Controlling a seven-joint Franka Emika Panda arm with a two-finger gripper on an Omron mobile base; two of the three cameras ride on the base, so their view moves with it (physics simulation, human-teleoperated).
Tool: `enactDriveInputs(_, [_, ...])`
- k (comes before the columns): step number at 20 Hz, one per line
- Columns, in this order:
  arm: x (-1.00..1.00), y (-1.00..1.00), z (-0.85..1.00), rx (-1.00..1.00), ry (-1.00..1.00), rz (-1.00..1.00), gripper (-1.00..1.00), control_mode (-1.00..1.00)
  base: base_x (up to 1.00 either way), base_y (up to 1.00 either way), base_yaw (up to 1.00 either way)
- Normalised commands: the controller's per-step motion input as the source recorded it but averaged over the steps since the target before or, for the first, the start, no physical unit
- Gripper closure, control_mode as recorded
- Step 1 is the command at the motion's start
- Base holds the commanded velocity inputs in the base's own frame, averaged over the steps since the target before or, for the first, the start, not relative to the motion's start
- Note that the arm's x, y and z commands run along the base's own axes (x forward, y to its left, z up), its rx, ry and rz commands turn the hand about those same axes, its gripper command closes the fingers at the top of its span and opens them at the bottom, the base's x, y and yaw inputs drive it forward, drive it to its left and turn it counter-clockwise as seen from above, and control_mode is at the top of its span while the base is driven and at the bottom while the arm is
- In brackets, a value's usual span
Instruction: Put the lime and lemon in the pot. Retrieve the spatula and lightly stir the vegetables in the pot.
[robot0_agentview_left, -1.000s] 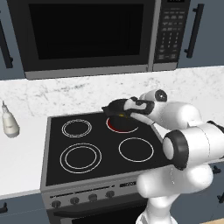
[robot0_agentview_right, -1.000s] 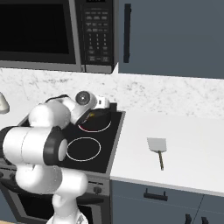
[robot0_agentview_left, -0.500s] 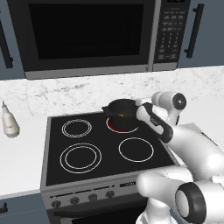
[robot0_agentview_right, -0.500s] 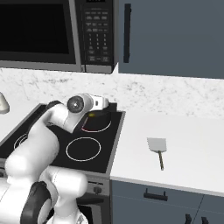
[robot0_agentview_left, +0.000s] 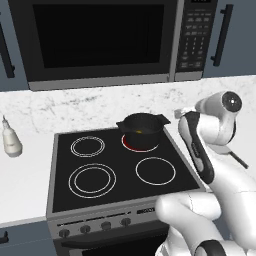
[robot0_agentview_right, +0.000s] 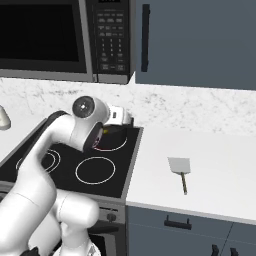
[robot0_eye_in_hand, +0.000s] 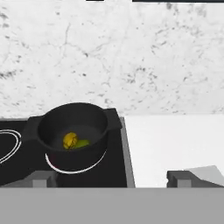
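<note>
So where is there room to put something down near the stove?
The white counter right of the stove is bare around the spatula. Three burners are free: both left ones and the front right. The back right burner is taken by the pot, holding the lemon.

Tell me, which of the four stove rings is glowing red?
The back right burner ring, the one under the black pot. It alone shows red; the other three rings are plain white outlines.

left base: we look forward-down from behind-left; stove (robot0_agentview_left: 120, 165) centre frame.
right base: from behind-right; counter (robot0_agentview_right: 200, 170) right half.
hand: near, low, facing the wall.
shared: we see the pot (robot0_agentview_left: 142, 130) in all three.
</note>
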Motion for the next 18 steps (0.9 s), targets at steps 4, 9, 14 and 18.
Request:
enactDriveInputs(4, [-0.69,-0.75,-0.05,0.00,0.50,-0.14,-1.00,-1.00,0.00,0.00,0.00])
enactDriveInputs(9, [-0.48,-0.65,-0.38,-0.03,0.48,-0.06,-1.00,-1.00,0.00,0.00,0.00])
enactDriveInputs(14, [-0.01,-0.35,-0.48,-0.03,0.07,0.00,-1.00,-1.00,0.00,0.00,0.00])
enactDriveInputs(18, [0.00,-0.56,-0.46,0.00,0.11,0.00,-1.00,-1.00,0.00,0.00,0.00])
